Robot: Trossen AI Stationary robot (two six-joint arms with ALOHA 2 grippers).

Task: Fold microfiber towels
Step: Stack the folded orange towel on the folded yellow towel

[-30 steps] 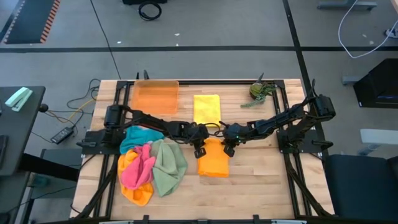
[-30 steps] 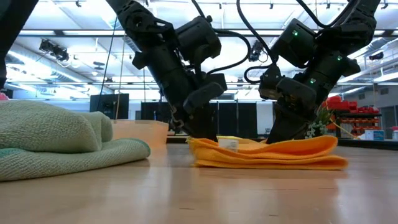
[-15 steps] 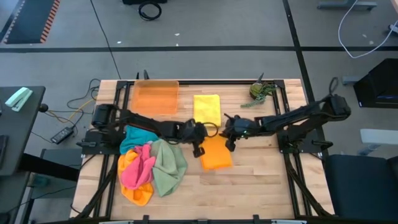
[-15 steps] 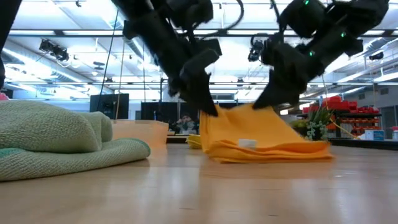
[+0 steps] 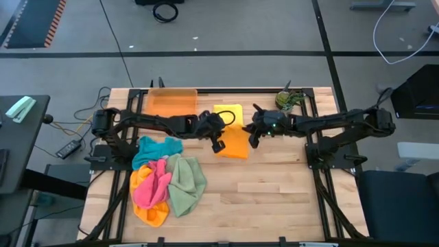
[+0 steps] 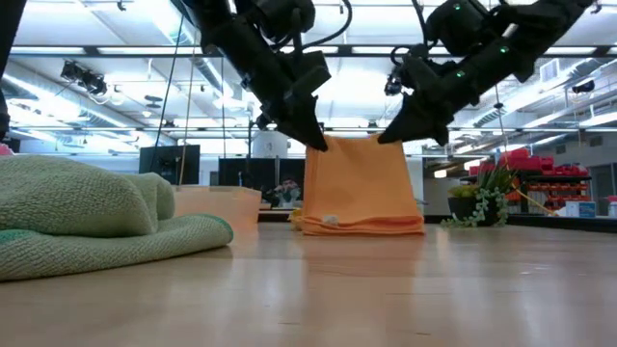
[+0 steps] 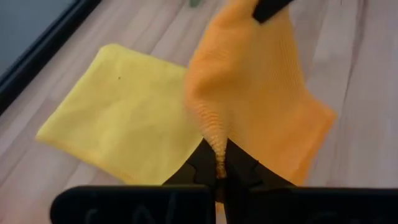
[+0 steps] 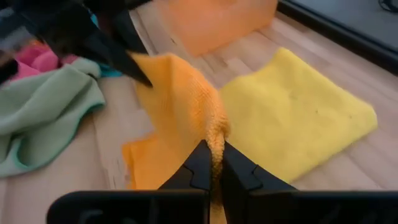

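An orange microfiber towel [image 5: 235, 143], folded, hangs like a curtain between my two grippers at mid-table. My left gripper [image 6: 318, 143] is shut on its upper left corner and my right gripper [image 6: 393, 135] on its upper right corner. A folded yellow towel [image 5: 228, 115] lies flat just behind it. Teal, pink, orange and sage green towels lie in a heap [image 5: 164, 182] at the near left. My left gripper [image 7: 216, 165] pinches the orange towel's upper left corner [image 7: 214, 144] between its two fingers, slanting down from the table's left. The towel hangs below, its lower edge [image 6: 357, 228] on the table. My right gripper [image 8: 211, 155] pinches the towel's upper right corner [image 8: 215, 134] between its two fingers, slanting down from the table's right. The top edge [image 6: 355, 140] runs nearly level between both grippers.
A translucent orange tray [image 5: 171, 106] stands at the far left beside the yellow towel. A small green plant [image 5: 288, 101] sits at the far right. Bare wood [image 5: 274, 199] spans the near right half of the table.
Both grippers have risen and gone toward the table's far edge, tipping up toward level. The orange towel, which lay flat and folded, has been drawn up by its two corners. It now hangs upright, and its lower edge has slid toward the yellow towel.
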